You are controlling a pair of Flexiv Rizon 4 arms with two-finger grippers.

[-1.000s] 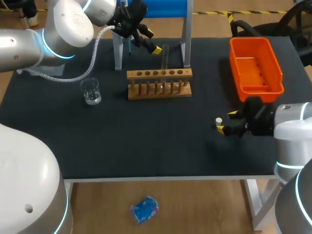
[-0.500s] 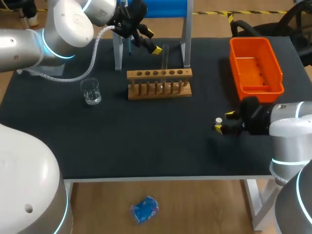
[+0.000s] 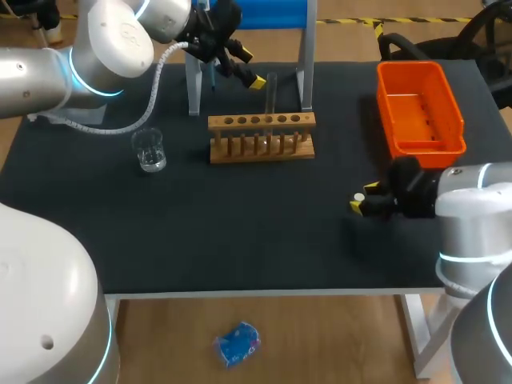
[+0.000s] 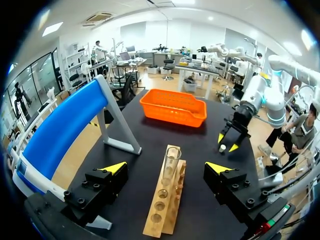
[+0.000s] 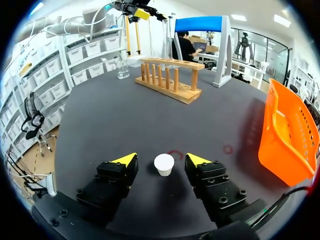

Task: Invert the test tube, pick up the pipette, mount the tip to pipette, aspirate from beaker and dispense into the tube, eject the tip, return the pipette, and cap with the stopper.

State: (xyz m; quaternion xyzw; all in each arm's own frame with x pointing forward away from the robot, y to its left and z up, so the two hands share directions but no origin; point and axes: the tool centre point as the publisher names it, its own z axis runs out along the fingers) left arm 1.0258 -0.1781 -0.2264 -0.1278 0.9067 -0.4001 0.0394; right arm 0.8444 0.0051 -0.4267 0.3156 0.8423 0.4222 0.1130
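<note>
Black surface (image 3: 240, 232) is seen under all the things. On it, right of the middle, a small white stopper (image 5: 164, 164) is set down. It is framed by the right fingers (image 5: 161, 160), which are partly open, one on each side. The stopper is not touched by them, and a gap is seen on both sides. A small red ring (image 5: 227, 149) is drawn on the surface close by.

Far across the surface, a clear tube (image 4: 171, 162) is stood upright in a middle hole of the wooden rack (image 3: 262, 138). The other holes of the rack are left bare. The left fingers (image 4: 166, 168) are held up above the rack and are spread wide. The tube is seen between them but is not touched.

A glass beaker (image 3: 149, 150) is placed to the left of the rack, well apart from it. An orange basket (image 3: 420, 108) is placed at the back right, near the right arm. A stand (image 3: 264, 12) with a blue top is set just behind the rack.
</note>
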